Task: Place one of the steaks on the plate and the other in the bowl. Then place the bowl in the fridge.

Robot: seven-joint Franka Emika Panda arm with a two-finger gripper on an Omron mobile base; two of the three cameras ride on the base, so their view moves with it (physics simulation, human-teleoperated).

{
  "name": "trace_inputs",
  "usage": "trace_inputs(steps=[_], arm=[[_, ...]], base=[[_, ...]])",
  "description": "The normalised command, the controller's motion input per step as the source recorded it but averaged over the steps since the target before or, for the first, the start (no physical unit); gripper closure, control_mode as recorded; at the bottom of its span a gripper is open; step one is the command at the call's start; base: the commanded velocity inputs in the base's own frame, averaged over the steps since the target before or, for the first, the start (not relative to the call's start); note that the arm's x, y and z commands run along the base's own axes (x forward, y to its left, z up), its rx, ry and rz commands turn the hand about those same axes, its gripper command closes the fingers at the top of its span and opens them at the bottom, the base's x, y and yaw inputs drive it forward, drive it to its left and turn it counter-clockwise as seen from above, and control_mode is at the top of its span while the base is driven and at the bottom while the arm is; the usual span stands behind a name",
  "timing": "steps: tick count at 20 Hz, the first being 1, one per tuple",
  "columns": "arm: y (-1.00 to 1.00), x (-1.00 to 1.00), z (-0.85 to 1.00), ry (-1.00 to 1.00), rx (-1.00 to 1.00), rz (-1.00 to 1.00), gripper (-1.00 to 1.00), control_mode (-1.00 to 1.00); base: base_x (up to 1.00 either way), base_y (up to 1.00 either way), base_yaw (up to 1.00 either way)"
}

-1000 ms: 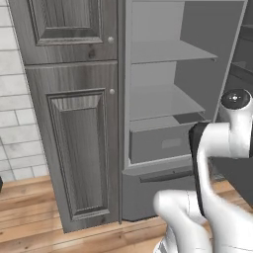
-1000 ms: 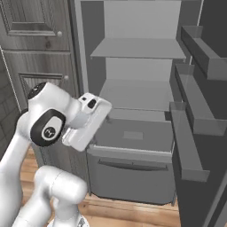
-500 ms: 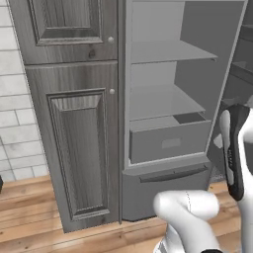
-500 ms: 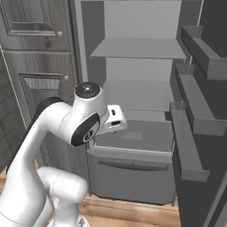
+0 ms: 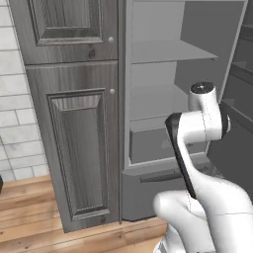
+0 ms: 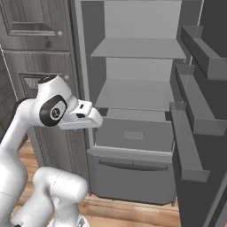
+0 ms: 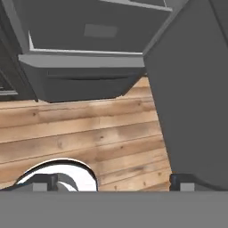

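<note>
The gripper [image 7: 113, 181] hangs with fingers spread wide and nothing between them, its arm folded before the open fridge [image 6: 137, 88], hand tipped downward. The hand view adds the wooden floor [image 7: 89, 133] under the fridge's drawer [image 7: 84, 33]; the base views show its bare shelves [image 5: 168, 52].

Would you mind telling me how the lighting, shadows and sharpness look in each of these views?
Left base view: flat, even light, no glare; the tall plain grey fridge interior is softly shaded. Right base view: similar, with the open fridge door's inner side darker. Hand view: the wooden plank floor looks soft and slightly blurred, darkening under the grey fridge drawer; the open tool casts no visible shadow.
</note>
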Motion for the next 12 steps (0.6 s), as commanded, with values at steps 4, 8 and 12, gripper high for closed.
trace_inputs(steps=[4, 8, 12], arm=[[-0.16, 0.15, 0.25, 0.45, 0.28, -0.22, -1.0, -1.0], [0.04, 0.1, -0.14, 0.25, 0.45, -0.11, -1.0, -1.0], [-0.06, 0.06, -0.44, 0.14, 0.15, 0.01, -1.0, -1.0]], base=[[0.0, 0.0, 0.0], [0.0, 0.0, 0.0], [0.0, 0.0, 0.0]])
